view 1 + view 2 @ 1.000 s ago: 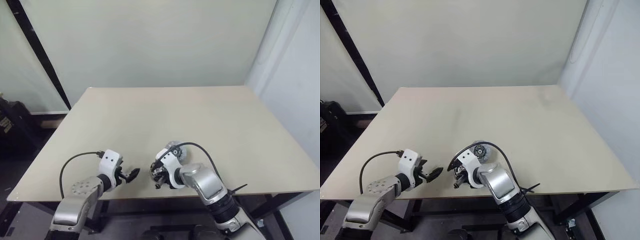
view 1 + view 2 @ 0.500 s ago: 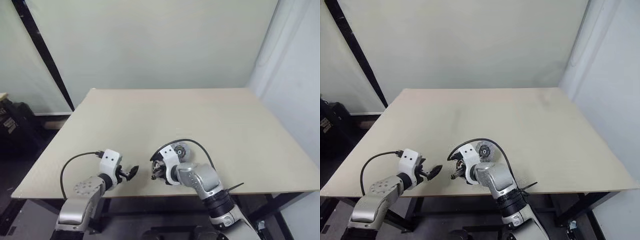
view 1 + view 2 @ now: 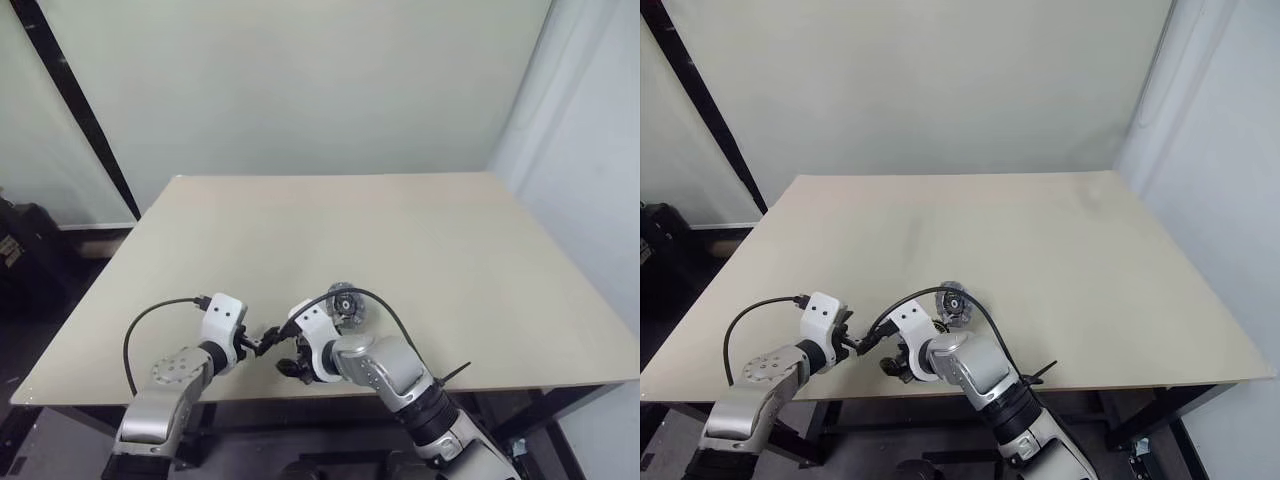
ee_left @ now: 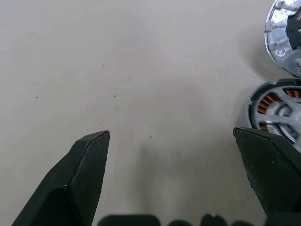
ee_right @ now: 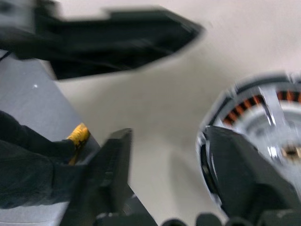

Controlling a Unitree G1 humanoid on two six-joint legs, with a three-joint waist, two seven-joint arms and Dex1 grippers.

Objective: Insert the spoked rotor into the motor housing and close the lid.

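Note:
The motor housing (image 4: 276, 109) is a round grey cup lying on the table. Silvery spokes cross its copper winding ring (image 5: 242, 109) and look like the spoked rotor seated inside. The lid (image 3: 345, 303) stands open, tilted up at the housing's far rim, its silvery face (image 4: 284, 36) toward me. My right gripper (image 5: 167, 134) is open over bare table, one finger (image 5: 237, 172) in front of the housing's near rim. My left gripper (image 4: 170, 135) is open just left of the housing, its fingertips (image 3: 268, 338) close beside the right gripper (image 3: 290, 364).
The beige table (image 3: 420, 230) stretches far ahead and to both sides of the parts. Its front edge (image 3: 230, 396) runs just below both grippers. A black cable (image 3: 385, 298) arches over the right wrist, close to the lid.
My right gripper has opened and shifted left, closer to the left gripper. The left gripper stays open in the same place. The head camera has moved slightly.

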